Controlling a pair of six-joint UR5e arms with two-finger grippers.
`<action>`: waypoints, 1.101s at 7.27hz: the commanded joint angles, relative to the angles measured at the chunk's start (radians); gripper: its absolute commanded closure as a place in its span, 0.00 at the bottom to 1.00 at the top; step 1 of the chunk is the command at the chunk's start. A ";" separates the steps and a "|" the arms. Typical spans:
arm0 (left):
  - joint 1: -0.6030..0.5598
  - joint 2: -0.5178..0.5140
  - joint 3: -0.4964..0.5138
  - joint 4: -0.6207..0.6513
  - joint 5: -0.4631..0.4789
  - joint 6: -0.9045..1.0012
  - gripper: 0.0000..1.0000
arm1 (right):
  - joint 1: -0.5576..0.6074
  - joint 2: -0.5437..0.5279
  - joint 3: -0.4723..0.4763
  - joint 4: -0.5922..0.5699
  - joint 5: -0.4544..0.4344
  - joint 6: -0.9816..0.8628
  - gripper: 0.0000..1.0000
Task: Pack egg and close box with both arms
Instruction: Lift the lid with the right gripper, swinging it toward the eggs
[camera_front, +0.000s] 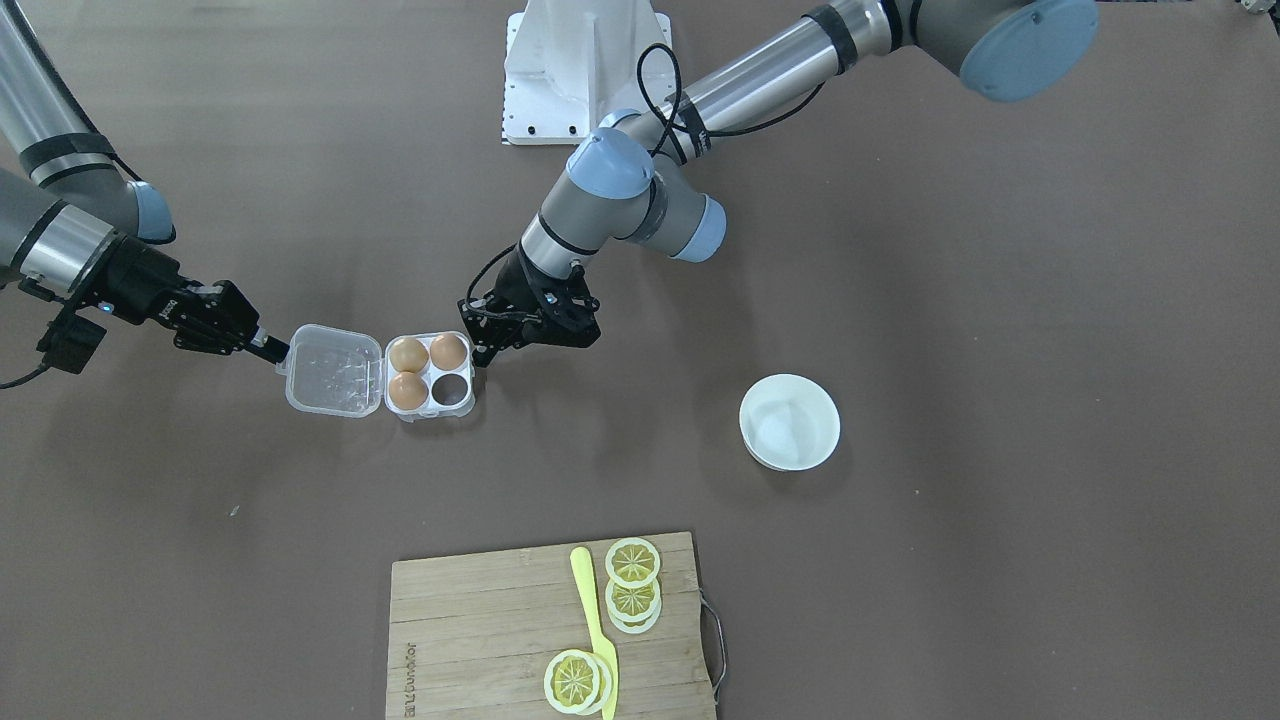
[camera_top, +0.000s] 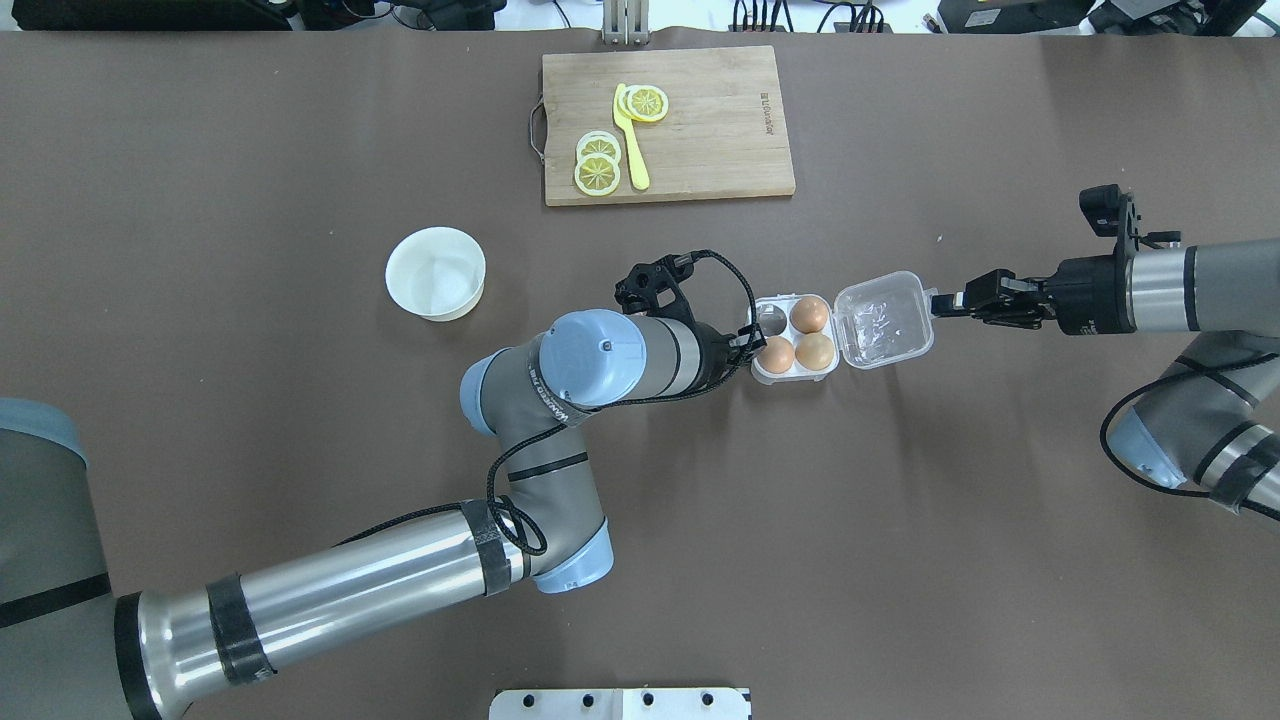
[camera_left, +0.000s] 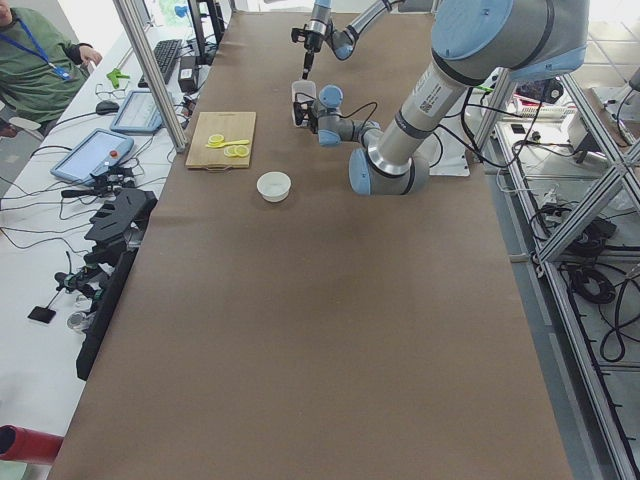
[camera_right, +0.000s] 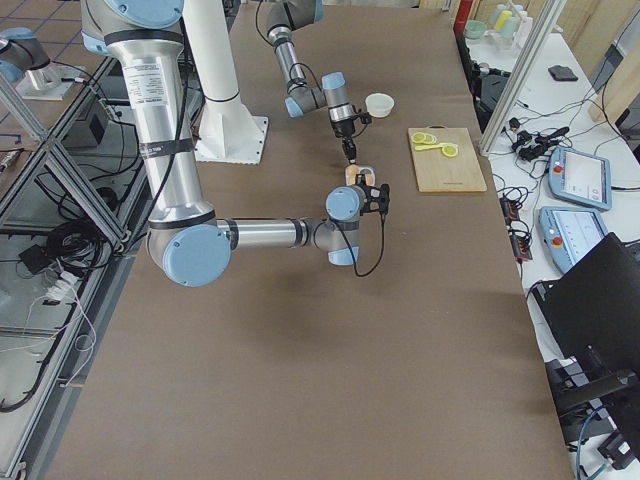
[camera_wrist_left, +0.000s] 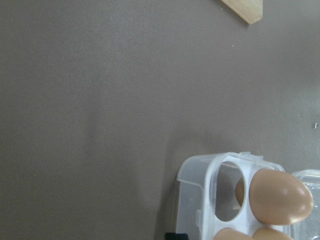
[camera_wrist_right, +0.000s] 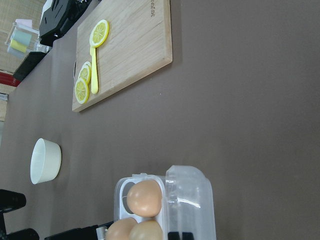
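Observation:
The clear box (camera_front: 468, 402) sits open mid-table, and its lid (camera_front: 333, 370) lies flat beside it. Three brown eggs that look the same fill three cells (camera_front: 408, 354); one cell (camera_front: 453, 388) is empty. I cannot tell which is the task's egg. My left gripper (camera_front: 478, 352) looks shut, with its tip against the box's outer edge on the side away from the lid; the left wrist view shows only a black tip (camera_wrist_left: 176, 235). My right gripper (camera_front: 272, 349) looks shut, with its tip touching the lid's outer edge (camera_top: 930, 305).
A white bowl (camera_front: 789, 421) stands apart on the left arm's side. A wooden cutting board (camera_front: 480, 620) with lemon slices (camera_front: 632, 562) and a yellow knife (camera_front: 592, 610) lies at the table's far edge. The white pedestal (camera_front: 585, 70) is at the robot's base.

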 joint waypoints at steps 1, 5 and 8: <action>0.001 0.000 0.001 0.000 0.000 0.000 1.00 | 0.000 0.002 0.015 -0.003 -0.001 0.002 1.00; 0.002 0.000 -0.001 -0.006 0.000 0.000 1.00 | -0.002 0.004 0.043 -0.006 -0.001 0.011 1.00; 0.004 0.000 0.001 -0.006 0.000 0.000 1.00 | -0.004 0.005 0.110 -0.112 -0.001 0.011 1.00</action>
